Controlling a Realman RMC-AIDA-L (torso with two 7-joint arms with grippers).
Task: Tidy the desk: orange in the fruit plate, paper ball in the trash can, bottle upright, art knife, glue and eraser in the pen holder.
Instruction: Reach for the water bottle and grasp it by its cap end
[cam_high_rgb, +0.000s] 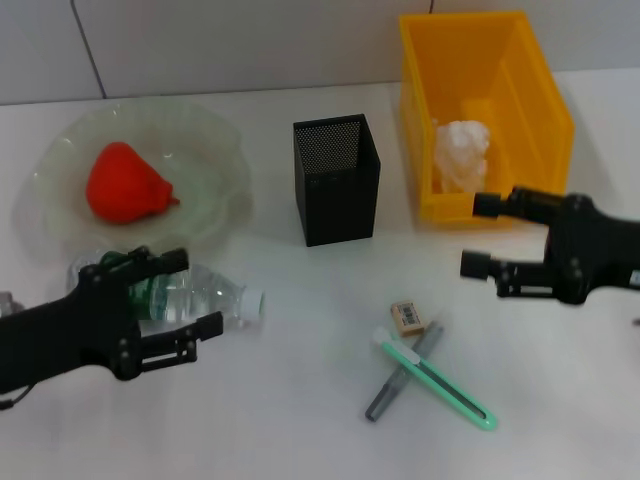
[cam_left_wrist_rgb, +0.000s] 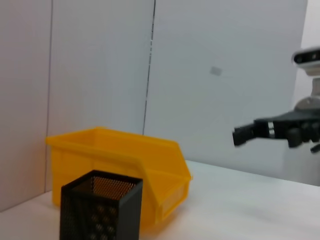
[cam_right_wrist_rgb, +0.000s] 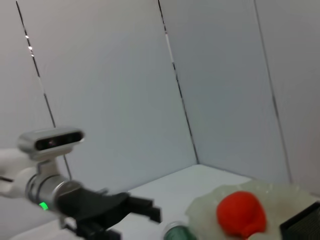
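Observation:
The orange (cam_high_rgb: 125, 185) lies in the fruit plate (cam_high_rgb: 222, 140) at the back left. In front of the plate the bottle (cam_high_rgb: 222, 300) lies on its side, cap toward the middle. My left gripper (cam_high_rgb: 195, 292) is open, hovering above the bottle's body. The paper ball (cam_high_rgb: 462, 155) sits inside the yellow trash can (cam_high_rgb: 480, 60). My right gripper (cam_high_rgb: 480, 236) hovers open and empty in front of the can. The eraser (cam_high_rgb: 407, 317), the green art knife (cam_high_rgb: 440, 385) and the grey glue stick (cam_high_rgb: 395, 385) lie crossed near the front. The pen holder (cam_high_rgb: 337, 180) stands in the middle.
The left wrist view shows the trash can (cam_left_wrist_rgb: 120, 165), the pen holder (cam_left_wrist_rgb: 100, 207) and the right gripper (cam_left_wrist_rgb: 242, 135) farther off. The right wrist view shows the orange (cam_right_wrist_rgb: 240, 212), the fruit plate (cam_right_wrist_rgb: 205, 215) and the left gripper (cam_right_wrist_rgb: 150, 212). A wall runs behind the table.

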